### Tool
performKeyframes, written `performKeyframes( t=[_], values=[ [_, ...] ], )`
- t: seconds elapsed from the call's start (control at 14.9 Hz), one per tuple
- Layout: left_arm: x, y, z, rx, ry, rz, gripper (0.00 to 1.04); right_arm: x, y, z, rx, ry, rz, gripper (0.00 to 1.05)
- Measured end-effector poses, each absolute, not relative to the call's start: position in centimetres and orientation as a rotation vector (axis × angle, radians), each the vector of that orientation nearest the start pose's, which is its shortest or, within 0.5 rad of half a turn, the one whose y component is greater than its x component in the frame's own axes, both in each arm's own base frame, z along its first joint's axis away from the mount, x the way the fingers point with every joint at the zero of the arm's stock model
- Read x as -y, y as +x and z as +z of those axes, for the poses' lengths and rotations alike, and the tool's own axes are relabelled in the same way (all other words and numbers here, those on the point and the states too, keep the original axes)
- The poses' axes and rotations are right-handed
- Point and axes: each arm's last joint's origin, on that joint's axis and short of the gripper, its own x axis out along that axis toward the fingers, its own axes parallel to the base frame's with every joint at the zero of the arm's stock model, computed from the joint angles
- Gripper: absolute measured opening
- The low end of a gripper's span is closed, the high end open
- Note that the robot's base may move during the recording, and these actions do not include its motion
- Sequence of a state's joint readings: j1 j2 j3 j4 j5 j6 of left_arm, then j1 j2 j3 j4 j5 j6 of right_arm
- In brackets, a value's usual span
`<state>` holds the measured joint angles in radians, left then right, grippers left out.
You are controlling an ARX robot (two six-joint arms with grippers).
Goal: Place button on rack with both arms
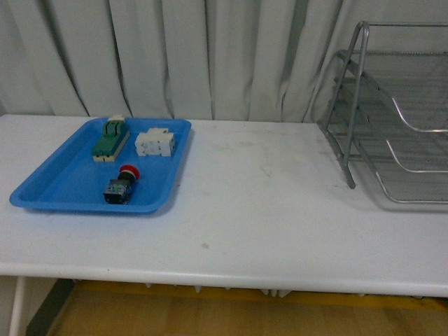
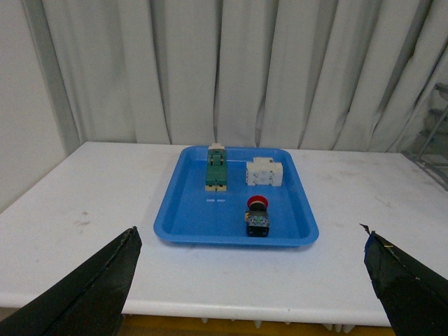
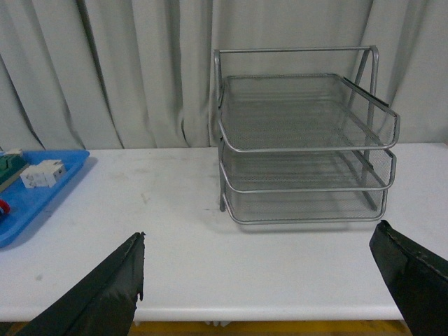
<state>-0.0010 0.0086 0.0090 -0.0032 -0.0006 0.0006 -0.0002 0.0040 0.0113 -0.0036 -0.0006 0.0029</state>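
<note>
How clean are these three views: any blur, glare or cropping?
Front view: soft and slightly hazy under flat light, no glare; the rack is cropped at the right edge. Left wrist view: sharper, the button small but legible; the left gripper shows only as dark wedges. Right wrist view: rack mesh crisp; the right gripper equally dark.

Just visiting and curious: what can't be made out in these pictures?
- Silver three-tier wire-mesh rack: front view's right edge cuts it off.
- Small red-capped push-button: right wrist view's edge leaves only a red sliver.
- Left end effector, right end effector: each wrist view shows only dark fingertips; the rest is out of frame.
</note>
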Motion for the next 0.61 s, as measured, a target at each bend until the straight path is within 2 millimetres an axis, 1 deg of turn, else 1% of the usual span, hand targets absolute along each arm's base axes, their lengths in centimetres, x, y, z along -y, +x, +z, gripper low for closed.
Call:
performKeyframes(
  t=[0.61],
  values=[
    [0.01,9.77,16.56,-0.003,0.001,0.0,0.98,0.0,9.73,16.67,0.004,0.003,0.0,0.98]
  ],
)
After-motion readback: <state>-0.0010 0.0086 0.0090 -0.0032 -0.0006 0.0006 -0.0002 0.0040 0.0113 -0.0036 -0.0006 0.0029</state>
